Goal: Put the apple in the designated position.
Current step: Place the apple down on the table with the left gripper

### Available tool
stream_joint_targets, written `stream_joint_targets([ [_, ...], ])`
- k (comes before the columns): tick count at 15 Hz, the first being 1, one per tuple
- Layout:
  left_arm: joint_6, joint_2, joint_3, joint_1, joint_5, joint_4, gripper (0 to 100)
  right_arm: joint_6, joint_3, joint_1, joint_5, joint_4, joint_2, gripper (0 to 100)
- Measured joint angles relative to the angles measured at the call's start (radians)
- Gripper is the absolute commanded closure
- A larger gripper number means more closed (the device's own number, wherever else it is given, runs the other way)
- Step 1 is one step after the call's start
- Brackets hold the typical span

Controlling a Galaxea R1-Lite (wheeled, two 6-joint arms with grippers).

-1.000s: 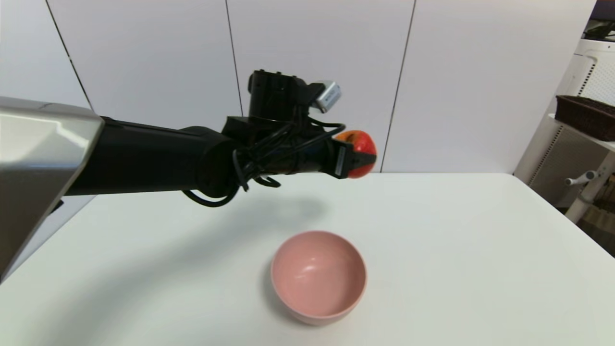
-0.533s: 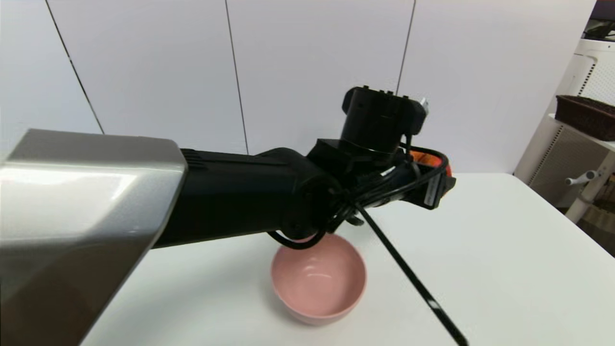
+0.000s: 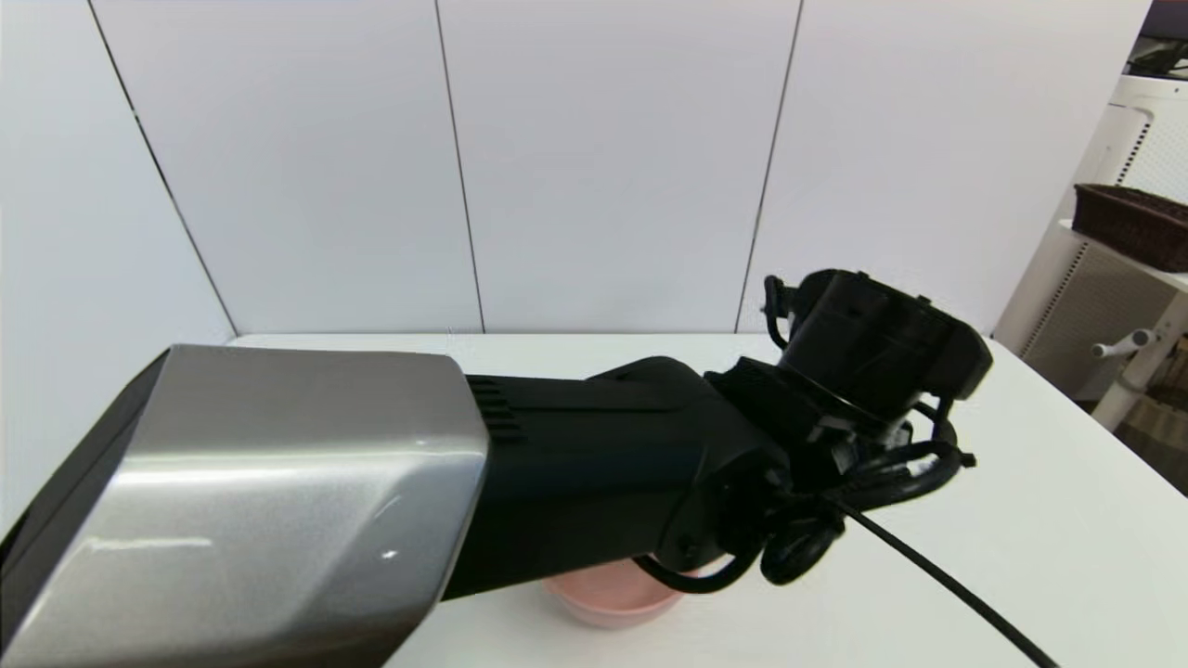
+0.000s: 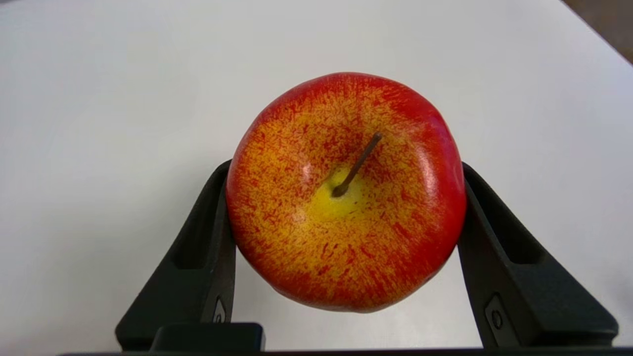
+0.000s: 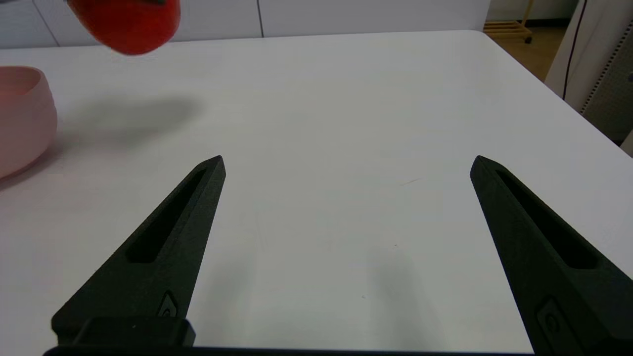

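apple held up, not put down yet

white table (image 4: 99, 99) lies bare under the left gripper (image 4: 346, 212). its fingers (image 4: 207, 257) squeeze the apple (image 4: 346, 193) between them, stem up, above the table. the right gripper (image 5: 346, 163) waits wide open, holding nothing. lowering and letting go are left.

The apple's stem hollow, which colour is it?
Yellow, ringed by red-streaked orange skin on the apple; left wrist view shows it best.
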Motion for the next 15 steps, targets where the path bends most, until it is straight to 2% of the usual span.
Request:
stream_joint_targets([
  [5,-0.175,0.007,-0.005,-0.064,0.012,0.163,100,0.000,0.000,0.000,0.000,0.000,0.000,0],
  [8,-0.217,0.013,-0.004,-0.085,0.076,0.239,100,0.000,0.000,0.000,0.000,0.000,0.000,0],
  [10,-0.225,0.025,0.001,-0.089,0.107,0.250,100,0.000,0.000,0.000,0.000,0.000,0.000,0],
  [15,-0.229,0.063,-0.004,-0.090,0.117,0.243,100,0.000,0.000,0.000,0.000,0.000,0.000,0],
])
